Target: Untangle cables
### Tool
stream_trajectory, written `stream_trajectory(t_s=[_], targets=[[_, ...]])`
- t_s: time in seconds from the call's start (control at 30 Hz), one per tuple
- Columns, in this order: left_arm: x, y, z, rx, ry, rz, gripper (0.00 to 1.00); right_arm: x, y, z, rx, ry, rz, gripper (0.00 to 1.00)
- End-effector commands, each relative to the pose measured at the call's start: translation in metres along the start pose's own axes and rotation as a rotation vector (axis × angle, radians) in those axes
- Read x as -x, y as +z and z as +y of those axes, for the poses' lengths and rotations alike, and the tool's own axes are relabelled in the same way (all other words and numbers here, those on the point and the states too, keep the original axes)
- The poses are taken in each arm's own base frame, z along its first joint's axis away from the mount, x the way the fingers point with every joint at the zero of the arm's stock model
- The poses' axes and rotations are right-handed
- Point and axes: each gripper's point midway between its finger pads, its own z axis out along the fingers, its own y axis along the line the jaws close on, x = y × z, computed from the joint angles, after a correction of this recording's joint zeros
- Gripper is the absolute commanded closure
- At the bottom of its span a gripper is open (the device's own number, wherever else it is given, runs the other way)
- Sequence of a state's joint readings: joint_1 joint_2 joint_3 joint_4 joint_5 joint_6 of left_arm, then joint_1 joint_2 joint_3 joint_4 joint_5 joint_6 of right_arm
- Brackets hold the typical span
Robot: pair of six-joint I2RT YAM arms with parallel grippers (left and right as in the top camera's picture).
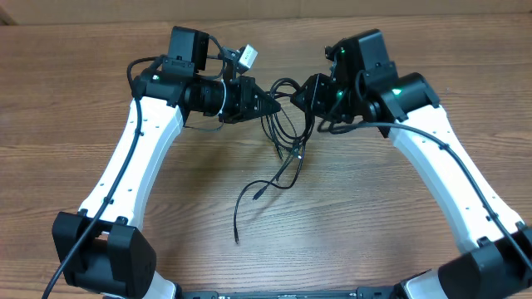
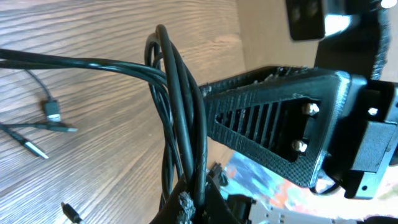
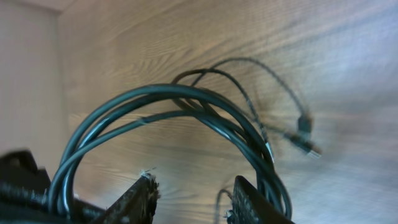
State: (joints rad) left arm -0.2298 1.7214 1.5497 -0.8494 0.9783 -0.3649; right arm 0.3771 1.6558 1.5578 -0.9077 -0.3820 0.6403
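The cables (image 1: 285, 133) are thin black cords hanging as a looped bundle between my two grippers above the wooden table (image 1: 83, 108). Loose strands trail toward the front, and one plug end (image 1: 259, 193) lies on the wood. My left gripper (image 1: 269, 105) is shut on several strands of the cables (image 2: 180, 93), pinched at its fingertips (image 2: 193, 202). My right gripper (image 1: 301, 95) is open. In the right wrist view the cable loop (image 3: 186, 99) arcs over its spread fingers (image 3: 196, 196), and strands run down past the outer side of the right finger.
A long single strand ends at the table's front middle (image 1: 236, 241). Metal-tipped plugs (image 2: 53, 111) lie on the wood left of the bundle. A white camera (image 1: 248, 56) sits on the left arm's wrist. My right gripper's black lattice finger (image 2: 273, 124) is close to the left gripper.
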Motion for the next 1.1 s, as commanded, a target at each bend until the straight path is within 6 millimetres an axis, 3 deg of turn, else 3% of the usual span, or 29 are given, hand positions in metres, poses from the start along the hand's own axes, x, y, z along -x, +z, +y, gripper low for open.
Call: stream_trajectory(t_s=[0.0,0.1,0.27,0.47,0.57,0.67,0.83,1.07], targets=[[0.008,0.003,0.004,0.040,-0.045,-0.030,0.96,-0.002,0.006,0.005,0.016,0.318,0.017,0.65],[0.010,0.004,0.003,0.036,-0.042,-0.037,0.96,0.002,0.013,0.004,0.015,0.415,0.013,0.66],[0.010,0.006,0.004,0.046,-0.072,-0.039,0.96,0.000,0.042,-0.002,-0.011,0.477,0.044,0.69],[0.007,0.006,-0.004,0.003,-0.115,-0.020,0.96,0.039,0.080,-0.001,0.042,0.433,-0.073,0.68],[0.004,0.006,-0.012,-0.040,-0.122,0.002,0.96,0.055,0.083,0.000,0.053,0.417,-0.141,0.61],[0.000,0.005,-0.021,-0.090,-0.143,0.029,0.96,0.063,0.087,-0.006,0.037,0.416,-0.182,0.60],[-0.010,-0.002,-0.055,-0.281,-0.133,0.116,0.96,0.064,0.107,-0.027,-0.013,0.442,-0.171,0.66],[-0.016,-0.007,-0.067,-0.354,-0.148,0.160,0.96,0.090,0.090,-0.049,0.017,0.315,-0.172,0.69]])
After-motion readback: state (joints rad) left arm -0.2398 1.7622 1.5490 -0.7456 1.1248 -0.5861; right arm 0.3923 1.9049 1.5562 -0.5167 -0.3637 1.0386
